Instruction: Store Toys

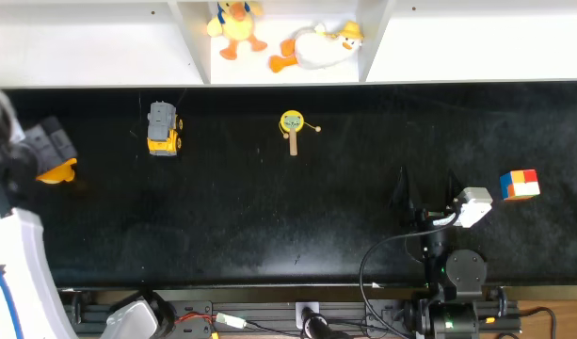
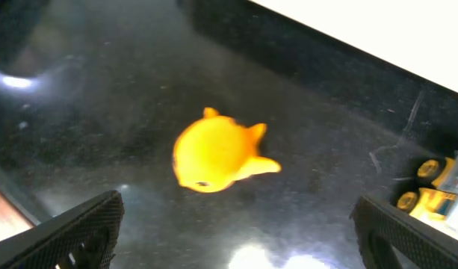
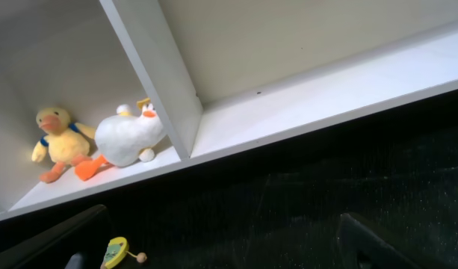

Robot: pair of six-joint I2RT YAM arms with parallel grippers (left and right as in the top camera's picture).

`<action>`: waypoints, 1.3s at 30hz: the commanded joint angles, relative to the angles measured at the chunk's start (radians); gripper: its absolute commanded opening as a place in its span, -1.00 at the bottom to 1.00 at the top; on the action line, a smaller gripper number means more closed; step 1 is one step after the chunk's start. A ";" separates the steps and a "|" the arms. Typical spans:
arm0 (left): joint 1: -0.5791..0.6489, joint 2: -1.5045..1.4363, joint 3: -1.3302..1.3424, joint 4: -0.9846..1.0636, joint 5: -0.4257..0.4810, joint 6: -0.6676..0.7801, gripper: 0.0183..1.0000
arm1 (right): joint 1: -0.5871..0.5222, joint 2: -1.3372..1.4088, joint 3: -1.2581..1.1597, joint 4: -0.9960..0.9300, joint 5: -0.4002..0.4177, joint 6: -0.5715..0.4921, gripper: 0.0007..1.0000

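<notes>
- Across the whole work surface lies a flat black table top point(image 1: 269, 221), with a few faint scratches that catch the light.
- Along its far edge stands a white shelf unit of boxy compartments point(image 1: 100, 47), split by upright white dividers. The middle compartment holds two plush toys.
- At the table's far left, the left gripper point(image 2: 240, 220) hangs well above the surface. Its two dark ribbed fingers are spread wide and hold nothing.
- At the near right, the right gripper point(image 3: 221, 243) faces the shelf, its fingers likewise far apart and empty.
- A white plush goose with an orange beak and orange feet point(image 1: 321, 47) lies on its side in the middle compartment, against the right-hand divider.
- A yellow plush duck with orange feet point(image 1: 236, 26) sits just beside the goose on its left, in the same compartment.
- A yellow toy truck with a grey upper body point(image 1: 163, 128) stands on the table left of centre, near the shelf.
- A round orange rubber toy with small fins point(image 2: 217, 153) lies on the table in line with the gap between the left gripper's fingers, well below their tips and touching neither.
- A small cube of blue, orange, red and white blocks point(image 1: 520, 185) sits at the table's right, near the right arm.
- A yellow toy rattle drum on a pale wooden handle point(image 1: 293, 127) lies flat near the table's middle, in front of the middle compartment.
</notes>
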 commanded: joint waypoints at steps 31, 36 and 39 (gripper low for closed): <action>0.375 -0.025 -0.444 0.439 0.443 0.483 0.99 | 0.006 -0.009 -0.013 0.005 0.005 -0.003 0.99; 0.375 0.052 -0.458 0.516 0.472 0.517 0.99 | 0.006 -0.009 -0.013 0.005 0.005 -0.003 0.99; 0.375 0.114 -0.458 0.569 0.475 0.520 0.99 | 0.006 -0.009 -0.013 0.005 0.005 -0.003 0.99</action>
